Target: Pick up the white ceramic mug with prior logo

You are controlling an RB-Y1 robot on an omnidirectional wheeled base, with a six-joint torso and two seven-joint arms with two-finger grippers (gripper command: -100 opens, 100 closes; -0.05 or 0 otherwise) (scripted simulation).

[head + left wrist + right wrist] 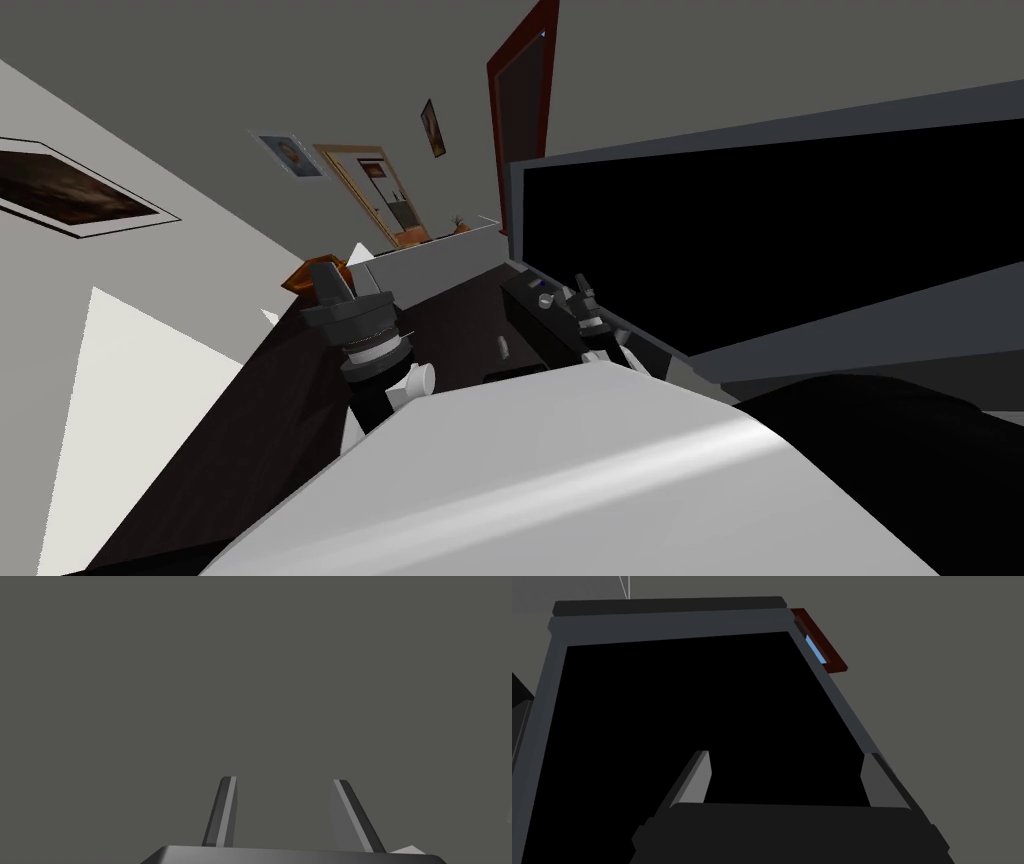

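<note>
Both hands empty, mug not yet reached.

Our left hand is spread and points at a flat grey surface. Our right hand is spread too, facing the black screen. In the head view a small white thing, which we take for the mug, stands on the dark counter between the arms, at 8 o'clock from the right hand and apart from it. By our judgement, reaching, closing and lifting are all left.

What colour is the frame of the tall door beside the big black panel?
Dark red. The tall door's frame shows best in the head view.
</note>
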